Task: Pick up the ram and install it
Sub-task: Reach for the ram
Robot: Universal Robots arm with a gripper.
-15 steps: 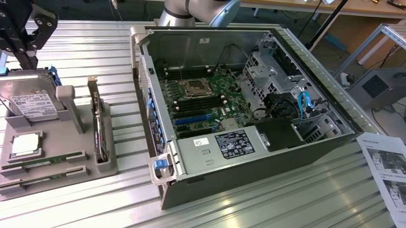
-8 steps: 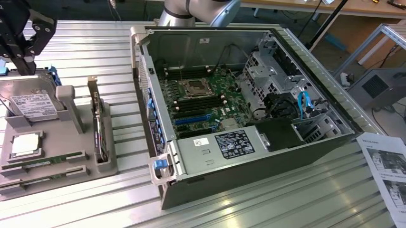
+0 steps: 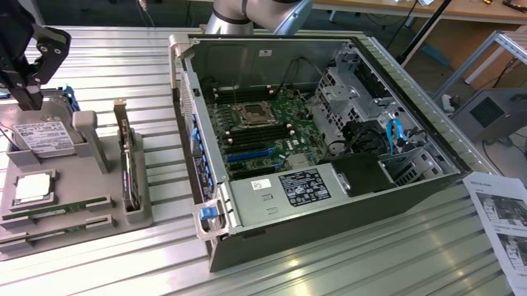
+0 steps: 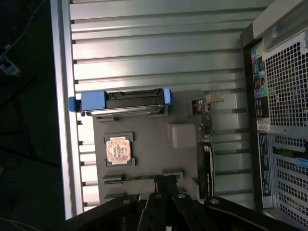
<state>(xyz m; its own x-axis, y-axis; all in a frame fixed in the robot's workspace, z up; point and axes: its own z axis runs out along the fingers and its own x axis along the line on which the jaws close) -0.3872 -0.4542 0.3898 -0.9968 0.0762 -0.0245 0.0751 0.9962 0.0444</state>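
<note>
Two rams lie edge-up in slots of the grey holder (image 3: 99,154) at the exterior view's left: one ram (image 3: 62,208) and a second ram (image 3: 53,231) just in front of it. In the wrist view a ram (image 4: 139,178) shows as a thin strip, and my gripper (image 4: 163,185) hangs above it. Its black fingers (image 4: 156,202) are shut, with nothing between them. In the exterior view my gripper (image 3: 31,102) stands high over the holder's ram side. The open computer case (image 3: 329,203) shows its motherboard (image 3: 272,132) with long black slots.
On the holder also sit a silver processor chip (image 3: 31,188) and an upright card (image 3: 128,163). In the wrist view the drive's blue rails (image 4: 91,100) and the case's perforated back (image 4: 284,96) show. A paper sheet (image 3: 502,216) lies at the exterior view's right.
</note>
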